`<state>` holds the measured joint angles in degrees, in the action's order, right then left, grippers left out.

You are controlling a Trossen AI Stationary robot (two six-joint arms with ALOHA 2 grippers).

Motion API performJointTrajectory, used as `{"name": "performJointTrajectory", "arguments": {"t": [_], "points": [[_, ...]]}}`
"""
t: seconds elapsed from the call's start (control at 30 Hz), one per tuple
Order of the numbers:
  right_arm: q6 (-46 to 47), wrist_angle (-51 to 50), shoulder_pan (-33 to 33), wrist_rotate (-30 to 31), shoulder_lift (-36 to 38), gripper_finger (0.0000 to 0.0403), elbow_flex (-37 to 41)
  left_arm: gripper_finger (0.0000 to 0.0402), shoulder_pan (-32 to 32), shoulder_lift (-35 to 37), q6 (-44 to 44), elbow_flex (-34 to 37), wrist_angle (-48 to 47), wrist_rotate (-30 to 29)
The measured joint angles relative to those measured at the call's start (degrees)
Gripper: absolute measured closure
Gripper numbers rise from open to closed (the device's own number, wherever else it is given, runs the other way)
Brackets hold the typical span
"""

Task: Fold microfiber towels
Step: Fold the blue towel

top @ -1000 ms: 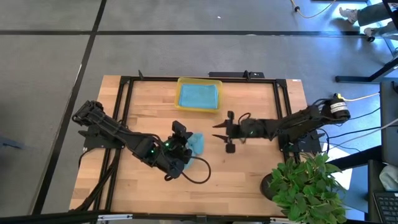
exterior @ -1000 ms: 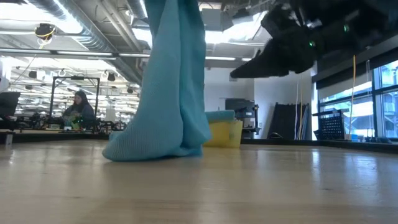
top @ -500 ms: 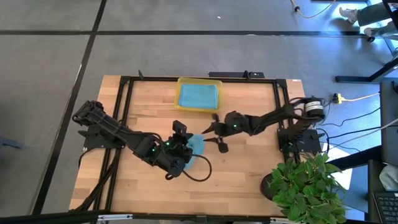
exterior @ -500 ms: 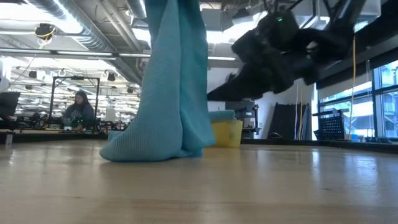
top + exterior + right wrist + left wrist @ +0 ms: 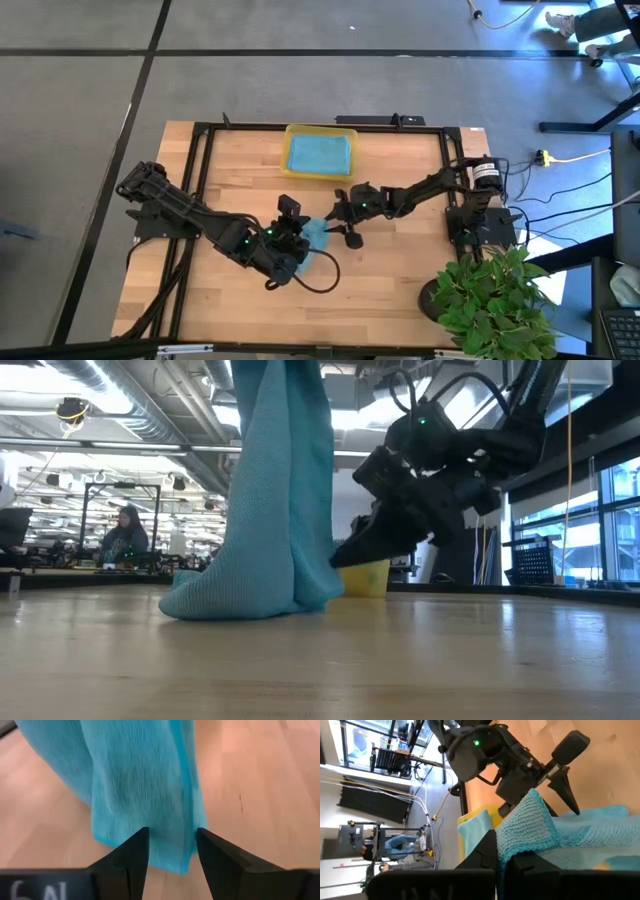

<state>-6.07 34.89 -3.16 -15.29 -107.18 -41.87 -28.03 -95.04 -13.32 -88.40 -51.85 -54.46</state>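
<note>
In the last second I've lowered the right tool (image 5: 335, 222) to the hanging teal towel (image 5: 275, 490); its fingers (image 5: 131, 852) stand apart, straddling a lower edge. My left tool (image 5: 290, 235) is clamped on the towel's top, holding it up. A second hold looks close, so the fold can start.

The wooden table (image 5: 400, 270) carries a yellow tray (image 5: 320, 131) and a hanging teal towel's (image 5: 275, 490) hem.

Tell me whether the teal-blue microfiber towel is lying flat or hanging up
Hanging. The left pincer holds the teal-blue microfiber towel up by its top, and only its bottom edge rests on the wooden table.
</note>
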Motion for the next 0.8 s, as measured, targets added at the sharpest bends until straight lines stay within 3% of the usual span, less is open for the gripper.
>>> {"name": "performJointTrajectory", "arguments": {"t": [0.17, 0.4, 0.6, 0.8], "points": [[0.02, -2.33, 0.00, 0.02, -0.04, 0.0274, 0.02, 0.0401, 0.13, 0.00, -1.19, 0.00, 0.00, 0.04], [0.00, -3.07, 0.00, -3.67, -0.04, 0.0389, 0.02, 0.0401, 0.39, 0.00, -1.20, 0.00, 0.00, -0.04], [4.56, -4.66, 0.04, -1.43, 1.76, 0.0397, 0.04, 0.0401, 0.37, 0.00, -1.23, 0.02, -0.60, -0.54], [2.66, -15.87, -0.01, 5.58, 11.34, 0.0400, 0.07, 0.0401, 0.81, 0.31, -0.01, 0.05, -4.69, -3.17]]}}
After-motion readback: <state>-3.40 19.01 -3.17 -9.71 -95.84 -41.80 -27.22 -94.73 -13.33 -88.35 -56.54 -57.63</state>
